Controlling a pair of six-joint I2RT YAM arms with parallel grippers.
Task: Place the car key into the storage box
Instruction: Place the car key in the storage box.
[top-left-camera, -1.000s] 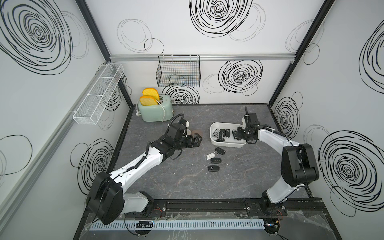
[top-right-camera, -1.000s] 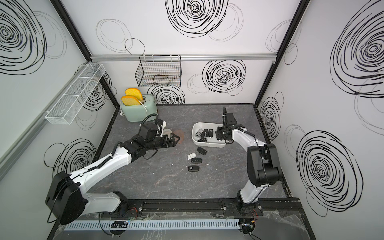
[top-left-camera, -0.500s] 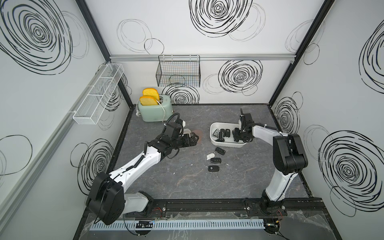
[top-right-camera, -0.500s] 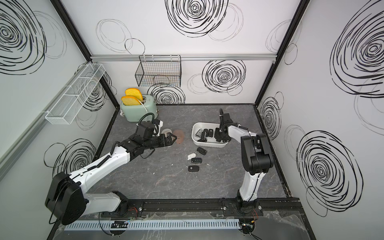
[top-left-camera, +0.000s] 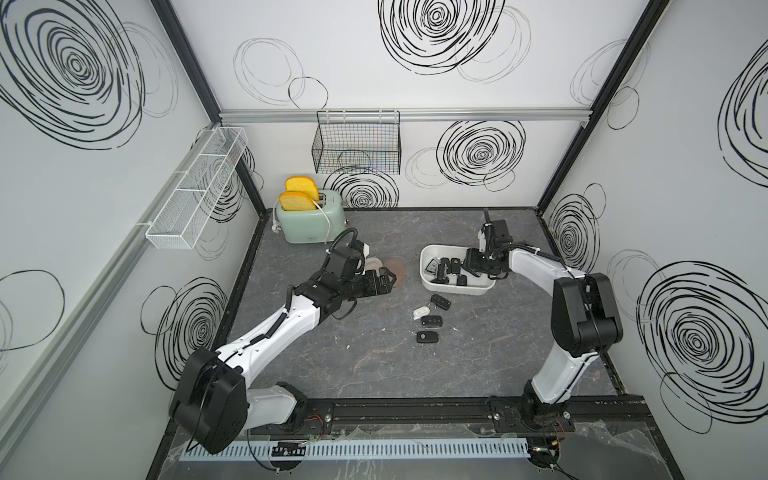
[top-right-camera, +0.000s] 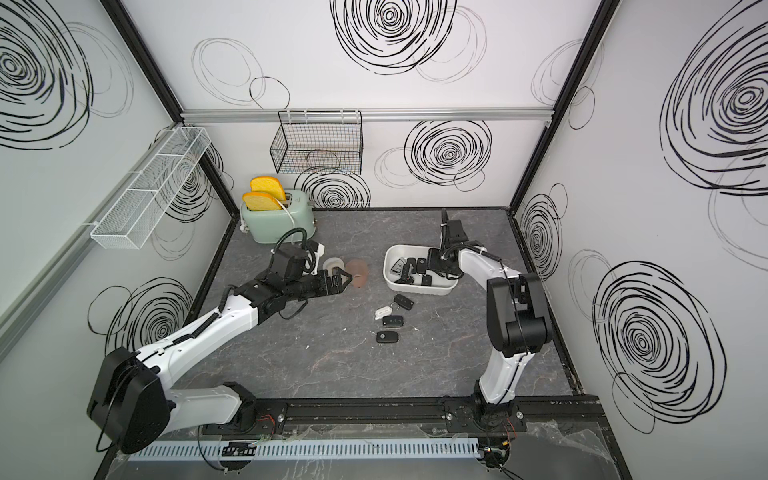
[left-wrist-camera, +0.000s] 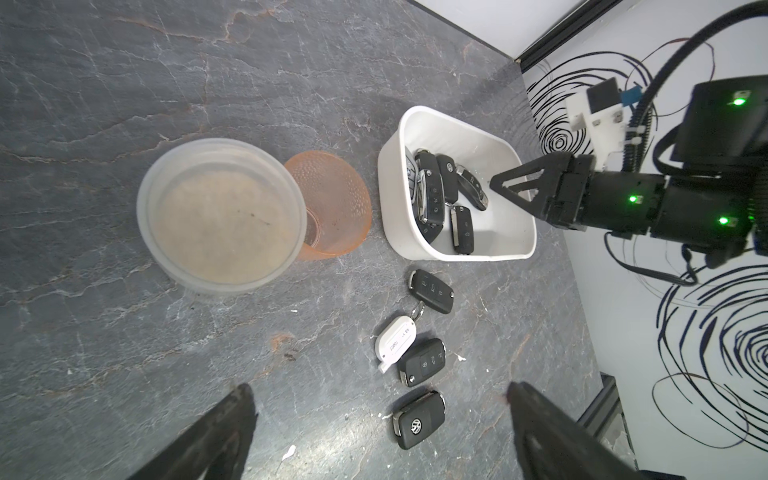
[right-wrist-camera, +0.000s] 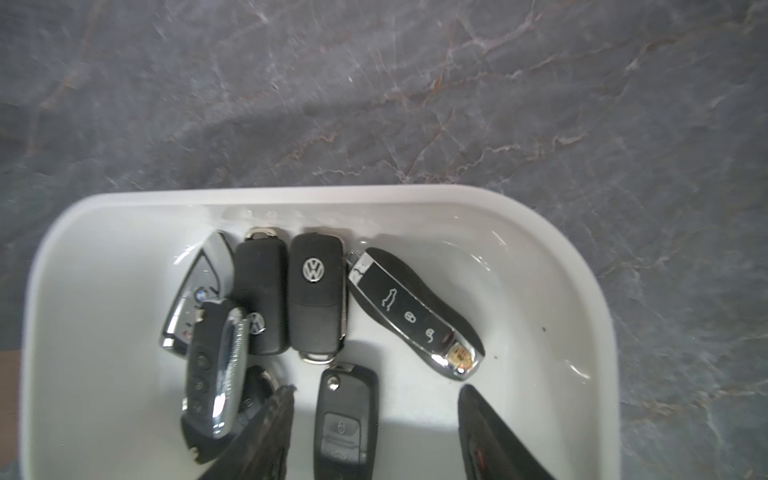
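The white storage box (top-left-camera: 453, 289) (top-right-camera: 419, 289) sits right of the table's middle and holds several black car keys. My right gripper (right-wrist-camera: 376, 390) (top-left-camera: 471, 266) is low inside it and open. One black car key (right-wrist-camera: 347, 419) (left-wrist-camera: 462, 228) lies flat on the box floor between its fingers, free of both. Three more black keys (left-wrist-camera: 430, 291) (left-wrist-camera: 423, 361) (left-wrist-camera: 419, 419) and a white tag (left-wrist-camera: 395, 341) lie on the table in front of the box. My left gripper (left-wrist-camera: 379, 388) (top-left-camera: 388, 276) hovers open and empty, left of those keys.
A clear plastic tub (left-wrist-camera: 220, 214) and an orange cup (left-wrist-camera: 336, 208) lie on the table left of the box. A green toaster (top-left-camera: 309, 220) with toast stands at the back left. A black wire basket (top-left-camera: 357, 147) and a white mesh rack (top-left-camera: 195, 195) hang on the walls.
My right gripper moved in over the box and its jaws opened, leaving the black key on the box floor. The left arm barely shifted.
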